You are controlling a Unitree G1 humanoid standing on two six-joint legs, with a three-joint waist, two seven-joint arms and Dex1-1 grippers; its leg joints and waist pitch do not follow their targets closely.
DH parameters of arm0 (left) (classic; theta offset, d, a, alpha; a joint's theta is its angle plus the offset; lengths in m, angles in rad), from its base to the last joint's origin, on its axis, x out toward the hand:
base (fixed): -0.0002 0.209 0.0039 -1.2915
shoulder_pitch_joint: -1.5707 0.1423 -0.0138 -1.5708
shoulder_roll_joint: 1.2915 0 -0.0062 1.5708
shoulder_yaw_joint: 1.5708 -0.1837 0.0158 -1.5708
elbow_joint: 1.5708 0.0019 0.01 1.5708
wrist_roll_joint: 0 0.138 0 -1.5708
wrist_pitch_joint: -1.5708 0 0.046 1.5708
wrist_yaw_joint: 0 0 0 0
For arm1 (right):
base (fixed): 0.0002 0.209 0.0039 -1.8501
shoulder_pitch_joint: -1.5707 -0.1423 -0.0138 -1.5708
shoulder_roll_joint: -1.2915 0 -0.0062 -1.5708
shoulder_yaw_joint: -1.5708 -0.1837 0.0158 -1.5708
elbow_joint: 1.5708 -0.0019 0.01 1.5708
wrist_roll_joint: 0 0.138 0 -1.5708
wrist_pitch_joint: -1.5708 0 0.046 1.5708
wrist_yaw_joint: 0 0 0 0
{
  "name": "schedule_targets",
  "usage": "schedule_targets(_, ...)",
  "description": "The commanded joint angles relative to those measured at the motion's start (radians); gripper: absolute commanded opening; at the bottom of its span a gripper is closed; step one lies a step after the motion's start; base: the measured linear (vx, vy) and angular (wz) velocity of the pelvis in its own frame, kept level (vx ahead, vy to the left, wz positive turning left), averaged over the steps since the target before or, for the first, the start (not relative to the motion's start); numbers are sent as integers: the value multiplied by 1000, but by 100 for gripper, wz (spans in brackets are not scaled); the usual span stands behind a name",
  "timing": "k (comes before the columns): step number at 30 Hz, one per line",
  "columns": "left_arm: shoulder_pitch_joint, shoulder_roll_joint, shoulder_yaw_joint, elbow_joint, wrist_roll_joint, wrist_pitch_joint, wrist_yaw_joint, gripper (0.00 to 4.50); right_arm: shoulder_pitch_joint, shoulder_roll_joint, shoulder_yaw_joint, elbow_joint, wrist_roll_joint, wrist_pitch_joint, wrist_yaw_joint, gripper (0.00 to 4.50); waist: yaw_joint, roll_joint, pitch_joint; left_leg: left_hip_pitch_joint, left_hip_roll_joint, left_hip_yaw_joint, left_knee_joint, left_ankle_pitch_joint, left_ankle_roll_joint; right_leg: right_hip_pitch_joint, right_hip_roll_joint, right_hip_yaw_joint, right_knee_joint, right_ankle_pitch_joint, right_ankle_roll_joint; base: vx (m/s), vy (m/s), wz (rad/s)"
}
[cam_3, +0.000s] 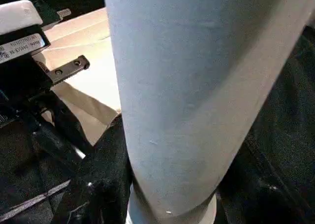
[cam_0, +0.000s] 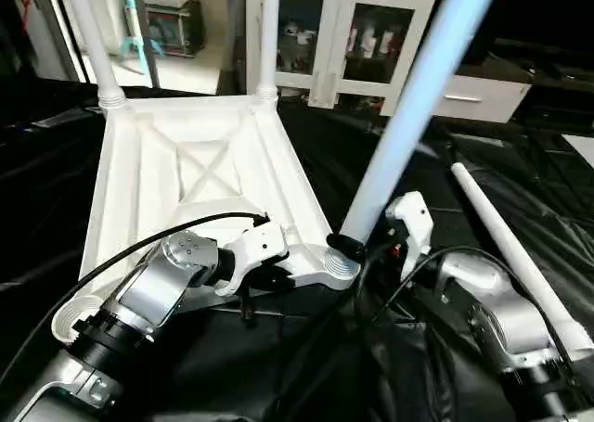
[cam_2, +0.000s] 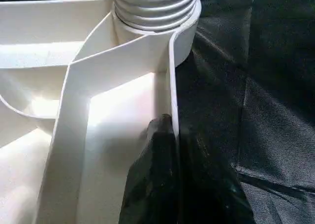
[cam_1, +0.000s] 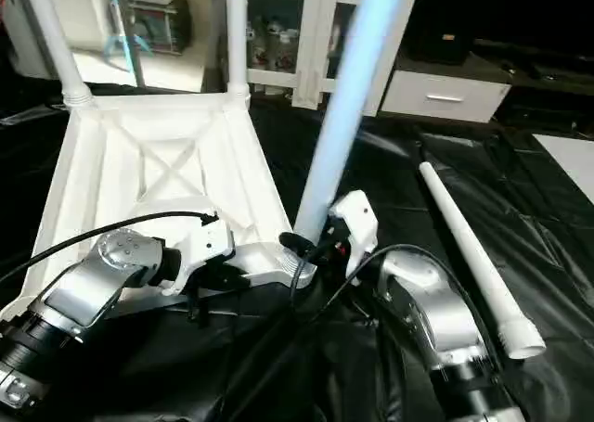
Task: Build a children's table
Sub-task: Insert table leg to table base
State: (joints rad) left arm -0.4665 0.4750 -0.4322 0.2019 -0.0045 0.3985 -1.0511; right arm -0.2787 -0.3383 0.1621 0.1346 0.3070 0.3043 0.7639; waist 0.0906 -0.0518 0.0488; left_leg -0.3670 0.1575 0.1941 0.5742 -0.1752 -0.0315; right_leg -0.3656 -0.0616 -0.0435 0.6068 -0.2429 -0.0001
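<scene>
The children's table top (cam_0: 186,162) lies upside down on black cloth, its X-braced ribs facing up. Two white legs (cam_0: 88,32) (cam_0: 269,32) stand upright in its far corner sockets. A third leg (cam_0: 418,97) leans up and to the right out of the near right socket (cam_0: 339,266). My right gripper (cam_0: 357,248) is shut on this leg just above the socket; the leg (cam_3: 187,86) looms close in the right wrist view. My left gripper (cam_0: 274,278) is shut on the top's near rim beside that socket, one finger (cam_2: 157,175) pressed against the rim wall (cam_2: 173,86). A fourth leg (cam_0: 510,246) lies loose on the cloth at the right.
The near left corner socket (cam_0: 79,315) holds nothing. Crumpled black cloth (cam_0: 464,162) covers the work surface. A white glass-door cabinet (cam_0: 343,32) and a white drawer unit (cam_0: 473,97) stand behind. Black cables run along both forearms.
</scene>
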Motion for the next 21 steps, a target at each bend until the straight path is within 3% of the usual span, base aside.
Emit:
schedule_targets(1,-16,-1,37,-14,-4,-9,9,3,37,-27,30,102,-47,85,-1,189,-7,9,-29,41,88,-62,-90,-543,-90,-21,-113,54,-113,-518,-106,0,0,0)
schedule_targets(5,-11,0,31,-19,-12,-17,2,3,32,-28,18,127,-19,122,15,189,-6,10,-29,41,88,-60,-90,-540,-88,-22,-114,57,-114,-508,-109,0,0,0)
schedule_targets(13,-3,3,27,-26,-14,-22,-1,3,35,-20,4,162,-25,119,0,189,-5,9,-29,44,88,-59,-90,-543,-89,-24,-113,56,-114,-505,-112,0,0,0)
schedule_targets(21,1,2,27,-31,-17,-22,-2,0,32,-14,10,164,-61,46,-24,187,-7,11,-28,43,88,-61,-91,-563,-92,-25,-112,56,-117,-524,-104,0,0,0)
